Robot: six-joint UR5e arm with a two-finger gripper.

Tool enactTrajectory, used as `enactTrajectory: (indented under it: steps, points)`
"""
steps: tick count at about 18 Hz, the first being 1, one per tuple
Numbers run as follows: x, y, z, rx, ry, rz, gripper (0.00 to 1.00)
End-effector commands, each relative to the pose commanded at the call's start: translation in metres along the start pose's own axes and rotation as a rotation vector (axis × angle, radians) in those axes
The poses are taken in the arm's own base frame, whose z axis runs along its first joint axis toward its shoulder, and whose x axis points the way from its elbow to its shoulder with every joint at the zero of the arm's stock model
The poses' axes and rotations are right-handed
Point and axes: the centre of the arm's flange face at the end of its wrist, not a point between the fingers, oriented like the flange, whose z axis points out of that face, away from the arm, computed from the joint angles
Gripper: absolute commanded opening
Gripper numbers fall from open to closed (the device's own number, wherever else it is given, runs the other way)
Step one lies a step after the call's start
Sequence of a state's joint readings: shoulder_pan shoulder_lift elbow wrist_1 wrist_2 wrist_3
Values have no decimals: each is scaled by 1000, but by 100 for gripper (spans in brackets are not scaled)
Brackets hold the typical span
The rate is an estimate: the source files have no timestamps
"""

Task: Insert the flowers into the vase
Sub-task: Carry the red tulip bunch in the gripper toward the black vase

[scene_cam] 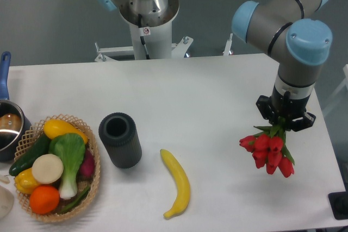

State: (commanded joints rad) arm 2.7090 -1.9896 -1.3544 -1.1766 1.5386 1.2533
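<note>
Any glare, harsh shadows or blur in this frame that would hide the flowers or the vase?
Fixed camera: even, soft lighting, no glare on the table; faint shadow beside the vase; the flowers read clearly under the tool; overall slightly soft, low resolution.

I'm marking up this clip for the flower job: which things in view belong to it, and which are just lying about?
Belongs to the job:
- flowers, hanging from the gripper
- vase, upright, mouth open

Just lying about:
- banana
- woven basket of fruit and vegetables
- metal pot with blue handle
</note>
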Motion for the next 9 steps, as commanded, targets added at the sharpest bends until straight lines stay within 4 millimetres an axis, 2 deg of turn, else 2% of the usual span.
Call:
enactTrajectory:
  steps: [2, 5, 7, 9]
  points:
    - [4, -3, -5, 9, 0, 5, 0]
    - [18, -14, -22, 64, 10, -44, 0]
    - [30, -22, -26, 144, 39, -66, 0]
    - [47, -32, -45, 277, 58, -58, 0]
